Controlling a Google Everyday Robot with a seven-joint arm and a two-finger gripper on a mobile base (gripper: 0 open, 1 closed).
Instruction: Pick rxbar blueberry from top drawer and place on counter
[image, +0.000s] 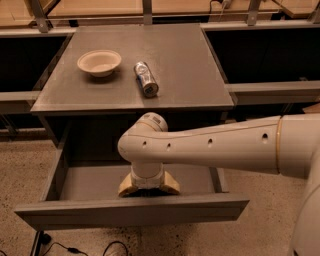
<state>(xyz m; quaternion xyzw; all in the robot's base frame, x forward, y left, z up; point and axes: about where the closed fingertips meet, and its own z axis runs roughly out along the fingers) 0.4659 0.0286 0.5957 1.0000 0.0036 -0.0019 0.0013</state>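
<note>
The top drawer (55, 175) is pulled open below the counter (185, 70). My arm reaches in from the right and my gripper (149, 189) points down into the front middle of the drawer. Its two tan fingers (127, 186) stand spread apart, low against the drawer floor just behind the front panel. A small dark shape (148, 192) lies between them. It may be the rxbar blueberry, but the wrist and the front panel hide most of it.
On the counter a tan bowl (99, 62) sits at the back left. A silver can (146, 78) lies on its side near the middle. Light wooden shelves with metal posts (147, 6) run behind. Cables (75, 248) lie on the speckled floor.
</note>
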